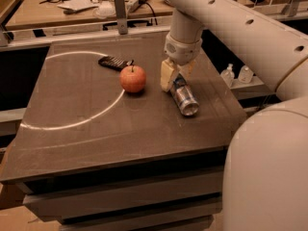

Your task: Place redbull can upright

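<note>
The redbull can (185, 100) lies on its side on the dark table (96, 124), right of centre, its silver end facing the front right. My gripper (175, 74) is right above the can's far end, pointing down. Its cream fingers (166, 75) are open and stand on either side of that end. A red apple (133, 78) sits just left of the gripper.
A black remote (114, 62) lies behind the apple. A white curved line (72, 124) runs across the tabletop. A desk with cables and papers (82, 4) stands behind the table. Small bottles (236, 75) stand on a ledge at the right, past the table edge.
</note>
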Robot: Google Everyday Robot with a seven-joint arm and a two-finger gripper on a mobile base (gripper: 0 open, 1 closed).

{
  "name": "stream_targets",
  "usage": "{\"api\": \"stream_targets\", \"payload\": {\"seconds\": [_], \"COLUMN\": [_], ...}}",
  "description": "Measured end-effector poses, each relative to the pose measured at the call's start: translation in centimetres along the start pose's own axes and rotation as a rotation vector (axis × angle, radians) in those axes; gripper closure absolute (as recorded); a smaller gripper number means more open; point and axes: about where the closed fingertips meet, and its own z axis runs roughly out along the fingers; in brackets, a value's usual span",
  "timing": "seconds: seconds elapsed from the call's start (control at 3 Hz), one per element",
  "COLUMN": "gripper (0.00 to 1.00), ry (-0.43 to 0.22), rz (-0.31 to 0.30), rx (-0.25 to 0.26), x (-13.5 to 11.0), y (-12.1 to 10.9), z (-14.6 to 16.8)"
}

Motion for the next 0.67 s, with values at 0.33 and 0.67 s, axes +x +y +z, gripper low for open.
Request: {"api": "stream_targets", "payload": {"seconds": [0.33, 0.67], "gripper": [0.80, 1.00], "ry": [-0.009, -0.083], "rz": [-0.015, -0.050], "rx": [-0.009, -0.040], "x": [-0.2, -1.1], "y": [0.3, 1.0], "z": [-0.4, -2.3]}}
